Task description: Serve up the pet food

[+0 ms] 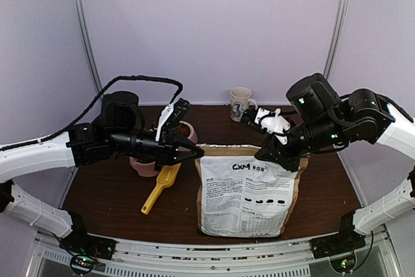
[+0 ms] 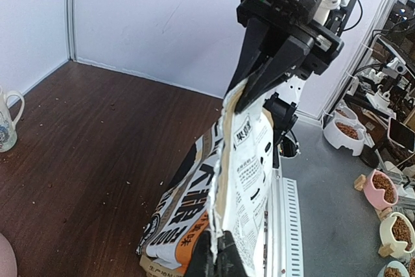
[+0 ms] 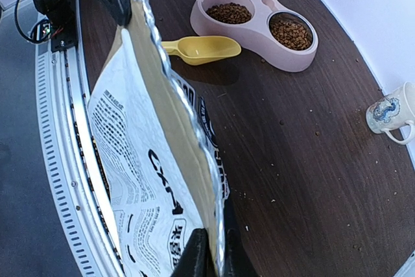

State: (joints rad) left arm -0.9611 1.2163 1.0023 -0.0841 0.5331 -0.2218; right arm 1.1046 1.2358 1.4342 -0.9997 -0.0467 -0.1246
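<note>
Reddish-brown pet food (image 3: pixel 228 12) in both wells of the pink bowl (image 3: pixel 256 38), well filled; looks served already. Yellow scoop (image 3: pixel 201 48) empty on the desk (image 3: pixel 305 160) just beside it. Left pincer (image 1: pixel 194 154) clamped on a top corner of the bag (image 1: pixel 243 192), right pincer slightly open around the middle of its top edge, mouth pulled flat. Left to do, probably: seal or set aside the bag, then let go.

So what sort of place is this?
Likely a robot test booth: plain white panels wall in the table, the left gripper pinches a pet-food bag, the right gripper is slightly open around its top edge, and spare bowls of kibble sit on a grey surface alongside.
</note>
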